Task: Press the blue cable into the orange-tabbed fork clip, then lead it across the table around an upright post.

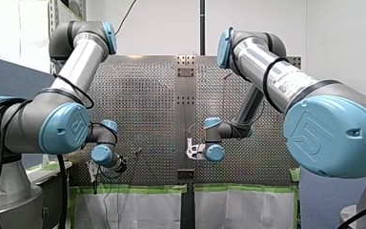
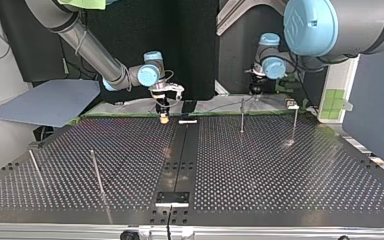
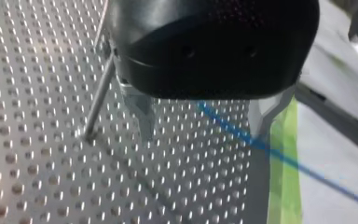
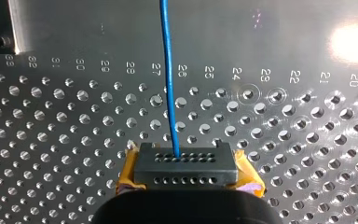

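The blue cable (image 4: 169, 79) runs straight ahead from my right gripper (image 4: 185, 165), where it sits in the black clip with orange tabs, low over the perforated table (image 4: 284, 140). In the top view this gripper (image 2: 164, 118) stands at the table's far edge by the centre rail. My left gripper (image 3: 200, 123) is open, its metal fingers (image 3: 142, 114) wide apart just above the table. The blue cable (image 3: 228, 128) passes under and between them, out over the green-taped edge. An upright post (image 3: 98, 98) stands beside one finger.
Thin posts stand on the table: two in the top view's right half (image 2: 242, 116) (image 2: 294, 125), two leaning ones at its left (image 2: 97, 172) (image 2: 35, 167). A small pale piece (image 2: 188, 121) lies on the centre rail. Green tape (image 3: 284, 177) marks the table edge.
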Available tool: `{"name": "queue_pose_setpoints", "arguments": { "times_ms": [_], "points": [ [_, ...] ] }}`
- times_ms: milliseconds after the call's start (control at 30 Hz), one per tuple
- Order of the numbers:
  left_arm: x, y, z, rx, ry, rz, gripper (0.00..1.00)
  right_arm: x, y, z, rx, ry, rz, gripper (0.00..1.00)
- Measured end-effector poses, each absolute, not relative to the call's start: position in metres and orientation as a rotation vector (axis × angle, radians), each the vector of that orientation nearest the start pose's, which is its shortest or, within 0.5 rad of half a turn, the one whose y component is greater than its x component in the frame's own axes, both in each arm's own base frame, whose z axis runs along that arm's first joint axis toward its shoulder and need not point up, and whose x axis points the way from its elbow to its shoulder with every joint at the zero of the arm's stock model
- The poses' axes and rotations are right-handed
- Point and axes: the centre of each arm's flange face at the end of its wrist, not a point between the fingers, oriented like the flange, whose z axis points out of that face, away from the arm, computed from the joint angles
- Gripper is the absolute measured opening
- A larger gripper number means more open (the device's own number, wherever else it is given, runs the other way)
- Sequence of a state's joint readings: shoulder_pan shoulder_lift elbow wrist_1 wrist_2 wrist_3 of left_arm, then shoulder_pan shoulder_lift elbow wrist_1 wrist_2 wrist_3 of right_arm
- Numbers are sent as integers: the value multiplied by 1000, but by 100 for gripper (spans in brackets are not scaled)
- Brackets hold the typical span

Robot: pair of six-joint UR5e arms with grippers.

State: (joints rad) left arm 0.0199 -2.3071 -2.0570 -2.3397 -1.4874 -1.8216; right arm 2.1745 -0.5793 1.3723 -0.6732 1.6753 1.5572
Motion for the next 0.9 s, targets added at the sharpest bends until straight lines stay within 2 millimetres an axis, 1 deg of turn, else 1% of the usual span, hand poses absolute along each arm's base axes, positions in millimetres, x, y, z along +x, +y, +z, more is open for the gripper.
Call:
{"name": "queue_pose_setpoints", "arguments": {
  "times_ms": [267, 367, 733, 900],
  "points": [
    [456, -134, -3, -198, 1944, -241, 100, 509, -521, 5, 1683, -967, 1472, 0],
    [452, -136, 0, -183, 1933, -244, 100, 509, -521, 5, 1683, -967, 1473, 0],
    [450, -147, 3, -113, 1918, -248, 100, 509, -521, 5, 1683, -966, 1473, 0],
    [453, -151, 8, -97, 1892, -246, 100, 509, -521, 5, 1684, -966, 1474, 0]
  ]
}}
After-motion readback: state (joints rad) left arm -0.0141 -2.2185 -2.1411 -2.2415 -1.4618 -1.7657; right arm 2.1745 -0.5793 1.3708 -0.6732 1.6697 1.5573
